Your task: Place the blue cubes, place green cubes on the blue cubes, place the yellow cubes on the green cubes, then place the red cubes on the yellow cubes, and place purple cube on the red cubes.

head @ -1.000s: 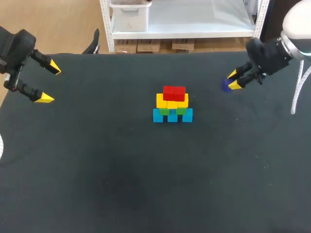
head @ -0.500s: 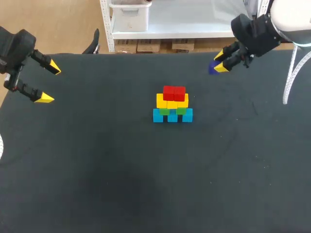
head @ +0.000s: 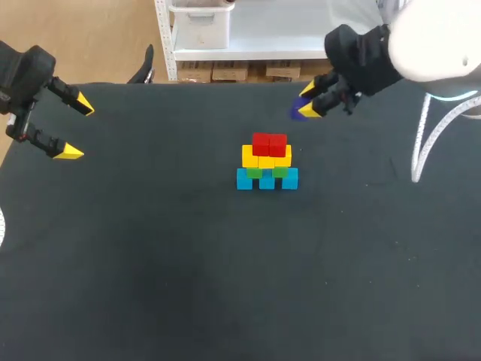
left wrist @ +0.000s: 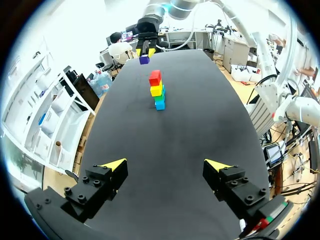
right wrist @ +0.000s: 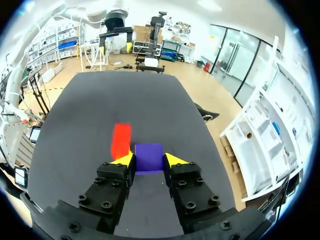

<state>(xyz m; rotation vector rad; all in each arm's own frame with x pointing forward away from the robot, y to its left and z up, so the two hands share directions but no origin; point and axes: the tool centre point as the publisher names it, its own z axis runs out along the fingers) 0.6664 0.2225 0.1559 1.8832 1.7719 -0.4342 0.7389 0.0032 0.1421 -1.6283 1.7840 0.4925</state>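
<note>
One purple cube (right wrist: 148, 156) pinched in the right hand (head: 306, 101), up off the table (head: 188, 286).
It's at 1 o'clock from the stack (head: 267, 162); left hand (head: 75, 128) spread wide out at 9 o'clock.

Even overhead light is falling across the matt black bench (head: 150, 263) in the head view, soaking in with barely a sheen, and the stacked cubes (head: 267, 162) are throwing almost no shadow. At the upper right of that frame the right arm's white casing (head: 440, 34) is blowing out to near pure white. In the left wrist view the room beyond the bench's far end is washing out in glare, the bench top is picking up a soft grey sheen, and straight edges are bowing toward the black rim. In the right wrist view ceiling lamps are flaring beyond the bench, and the purple cube (right wrist: 149, 156) between the fingers (right wrist: 124, 159) is sitting evenly lit.
</note>
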